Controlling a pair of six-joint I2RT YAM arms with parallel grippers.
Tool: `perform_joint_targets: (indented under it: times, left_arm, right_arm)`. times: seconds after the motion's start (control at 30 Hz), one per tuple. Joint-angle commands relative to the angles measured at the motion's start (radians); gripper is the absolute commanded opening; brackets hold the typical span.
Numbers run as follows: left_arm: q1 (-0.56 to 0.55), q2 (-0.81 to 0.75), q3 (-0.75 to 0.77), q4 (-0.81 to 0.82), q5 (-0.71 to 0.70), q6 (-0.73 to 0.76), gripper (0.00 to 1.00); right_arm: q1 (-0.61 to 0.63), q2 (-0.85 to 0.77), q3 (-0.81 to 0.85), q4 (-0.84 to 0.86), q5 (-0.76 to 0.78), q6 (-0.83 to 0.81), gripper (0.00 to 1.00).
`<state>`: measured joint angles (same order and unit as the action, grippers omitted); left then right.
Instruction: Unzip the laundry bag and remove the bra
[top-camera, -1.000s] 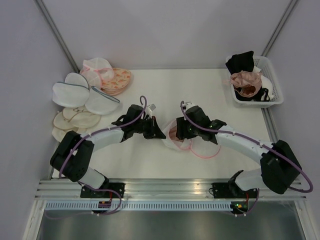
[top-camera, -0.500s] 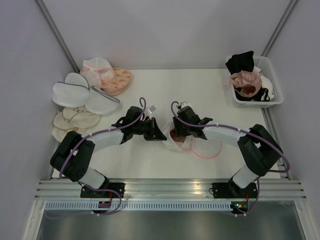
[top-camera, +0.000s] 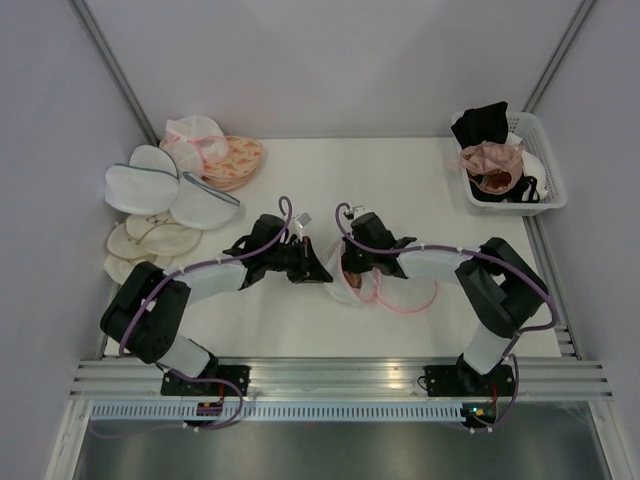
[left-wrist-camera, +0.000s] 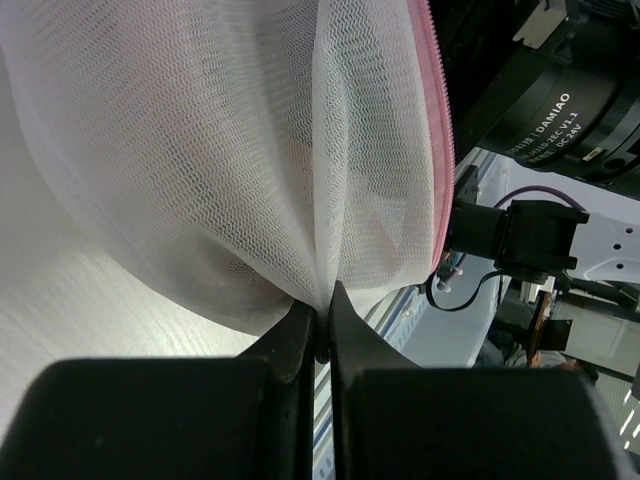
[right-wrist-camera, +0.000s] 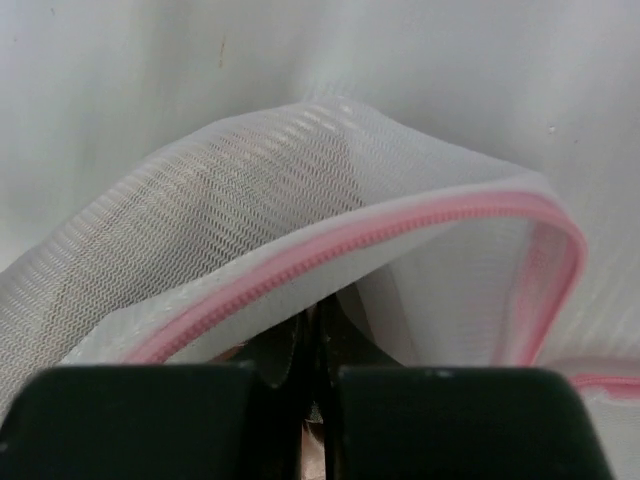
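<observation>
The laundry bag (top-camera: 345, 288), white mesh with a pink zipper rim (right-wrist-camera: 400, 226), lies mid-table with its mouth unzipped and gaping toward the right. My left gripper (top-camera: 324, 270) is shut on a fold of its mesh (left-wrist-camera: 230, 150) at the bag's left side, fingertips pinched together (left-wrist-camera: 320, 302). My right gripper (top-camera: 349, 266) reaches under the raised rim into the bag's mouth, its jaws (right-wrist-camera: 318, 325) closed with a sliver of peach fabric, the bra (right-wrist-camera: 312, 456), between them. The rest of the bra is partly visible inside the bag.
Other mesh bags with blue-grey trim (top-camera: 150, 185) and an orange-patterned pouch (top-camera: 237, 160) are piled at the back left, with beige ones (top-camera: 140, 245) nearer. A white basket (top-camera: 556, 192) at the back right holds a black garment (top-camera: 480, 125) and a dusty-pink bra (top-camera: 492, 160).
My right gripper has moved left into the bag's open mouth and closed its jaws there. The left gripper has kept its pinch on the mesh without moving.
</observation>
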<state>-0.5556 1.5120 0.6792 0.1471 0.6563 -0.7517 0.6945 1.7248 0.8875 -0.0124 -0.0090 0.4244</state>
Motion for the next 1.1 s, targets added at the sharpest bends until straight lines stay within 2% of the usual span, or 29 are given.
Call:
perform_joint_targets:
  times: [0.0,0.2,0.33,0.57,0.63,0.73,0.93,1.07]
  left_arm:
    - [0.0,0.005,-0.007,0.06,0.028,-0.017,0.02]
    - [0.0,0.022,-0.012,0.057,0.019,-0.009,0.02]
    - [0.003,0.031,-0.006,0.032,0.0,0.003,0.02]
    - [0.013,0.076,0.02,0.014,-0.012,0.012,0.02]
    - [0.014,0.094,0.025,0.014,-0.015,0.014,0.02]
    - [0.014,0.111,0.026,0.026,-0.008,0.009,0.02]
    - [0.014,0.114,0.011,0.035,0.0,0.005,0.02]
    - [0.016,0.105,0.005,0.031,-0.001,0.009,0.02]
  right_arm:
    - [0.002,0.01,-0.039,0.005,-0.101,0.004,0.0]
    - [0.002,-0.134,-0.048,-0.082,-0.071,-0.021,0.0]
    - [0.0,-0.273,-0.036,-0.23,-0.045,-0.047,0.0]
    - [0.002,-0.419,0.022,-0.454,-0.222,-0.127,0.0]
    - [0.0,-0.468,0.054,-0.501,-0.201,-0.109,0.0]
    - [0.0,-0.563,0.085,-0.477,-0.157,-0.064,0.0]
    - [-0.01,-0.827,0.077,-0.252,-0.103,0.023,0.0]
    - [-0.035,-0.825,0.149,-0.215,-0.241,0.057,0.0]
